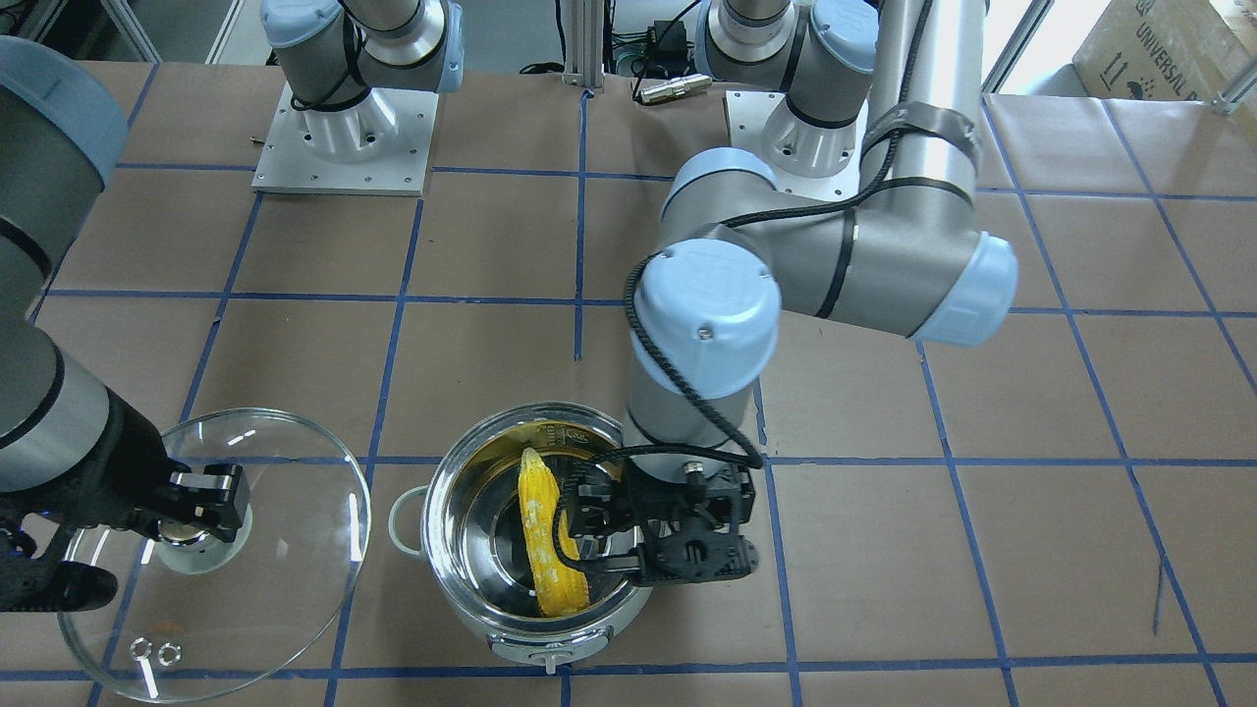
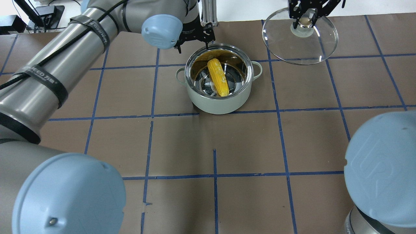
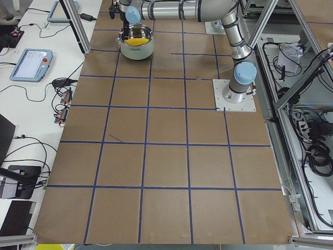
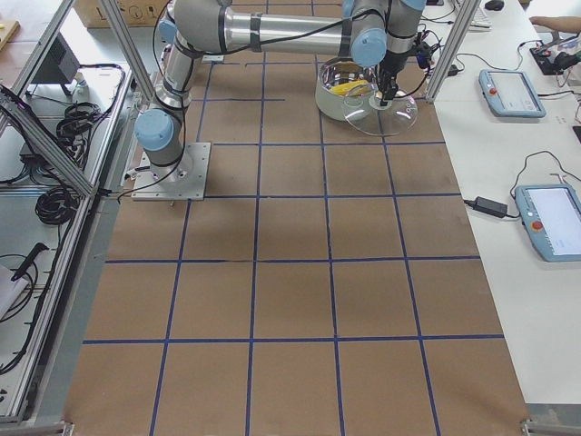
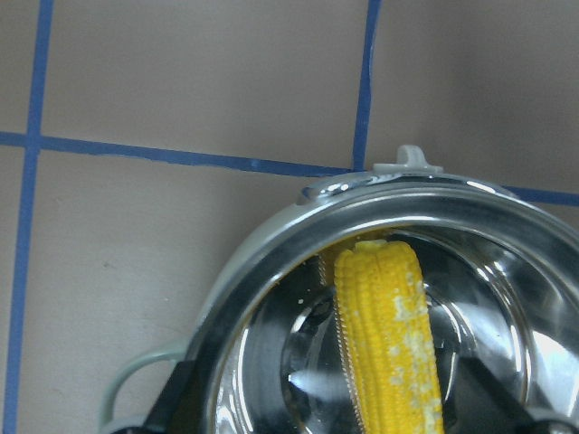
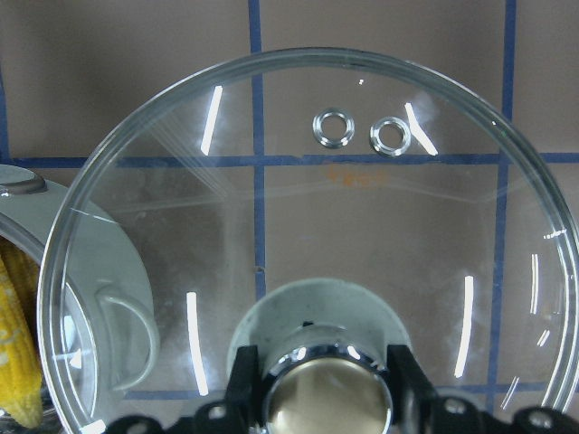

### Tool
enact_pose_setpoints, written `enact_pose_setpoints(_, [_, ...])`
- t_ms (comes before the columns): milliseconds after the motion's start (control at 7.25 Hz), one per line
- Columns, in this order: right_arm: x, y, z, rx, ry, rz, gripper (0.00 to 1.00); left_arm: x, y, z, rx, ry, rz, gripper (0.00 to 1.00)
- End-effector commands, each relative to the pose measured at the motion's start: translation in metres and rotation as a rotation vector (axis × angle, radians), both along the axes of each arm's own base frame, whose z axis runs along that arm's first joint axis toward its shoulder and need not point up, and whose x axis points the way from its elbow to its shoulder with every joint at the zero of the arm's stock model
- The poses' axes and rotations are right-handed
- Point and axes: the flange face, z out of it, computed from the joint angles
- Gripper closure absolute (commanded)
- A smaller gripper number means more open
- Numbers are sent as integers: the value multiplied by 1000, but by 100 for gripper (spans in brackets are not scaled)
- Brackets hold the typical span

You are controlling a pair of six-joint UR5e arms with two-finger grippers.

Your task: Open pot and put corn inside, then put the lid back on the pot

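Finishing corn step | corn (image 1: 550, 535) lies in open pot (image 2: 221, 104), mid far table edge | left gripper (image 1: 572, 530) spread wide, empty, above pot | right gripper (image 6: 323, 389) clamps lid (image 2: 312, 48) knob, toward far-right corner | remaining: re-lid

Brown, blue-gridded table (image 2: 247, 146) with the pot (image 2: 221, 104) on it

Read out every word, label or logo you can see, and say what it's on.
"UNIVERSAL R", cut off by the frame: cardboard box.
"SPEED", then characters too blurred to read: black strap on the left arm.
"UR", embossed: right arm's blue joint cap.
Tablet screens: too small to read.
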Motion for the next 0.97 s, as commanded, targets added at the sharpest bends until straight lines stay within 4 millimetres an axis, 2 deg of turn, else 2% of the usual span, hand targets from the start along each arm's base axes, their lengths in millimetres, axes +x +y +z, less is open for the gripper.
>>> enact_pose_setpoints(0, [74,15,2,0,-6,-38,84,81,5,25,22,-24,-59,0])
enact_pose_setpoints(138, [125,27,-4,-1,-12,-17,84,123,19,39,18,-32,-96,0])
enact_pose_setpoints(276, [160,36,-13,7,-12,23,84,160,41,50,23,-48,-136,0])
enact_pose_setpoints(414, [179,32,-30,10,-12,43,84,186,68,62,20,-52,-127,0])
enact_pose_setpoints(552, [185,32,-41,25,-8,10,84,204,104,69,42,-56,-133,0])
enact_pose_setpoints(690, [204,36,-51,34,-3,3,84,210,138,83,45,-54,-130,0])
enact_pose_setpoints(828, [226,39,-58,25,4,26,84,208,158,96,28,-50,-129,0])
